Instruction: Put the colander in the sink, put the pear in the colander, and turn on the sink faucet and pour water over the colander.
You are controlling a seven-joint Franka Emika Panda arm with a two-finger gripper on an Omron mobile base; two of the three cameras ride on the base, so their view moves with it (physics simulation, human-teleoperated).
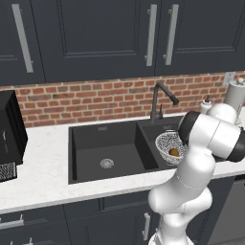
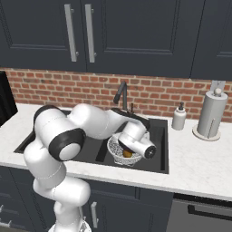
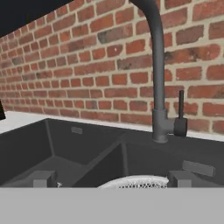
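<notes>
Reaching: the claw (image 3: 114,180) pointed at the tap (image 3: 159,87), likely so it could push the small lever next.
Claw: it was wide open and held nothing.
Strainer: the strainer (image 1: 168,146) sat in the small bowl of the sink (image 1: 86,143), at the right end, under the spout so water could fall in it.
Pear: the pear (image 1: 174,152) lay inside the strainer, ready for a wash.
Tap: it stood at the back edge of the sink, by the brick wall (image 3: 87,65).
Writing: I saw no words or labels I could read.
</notes>
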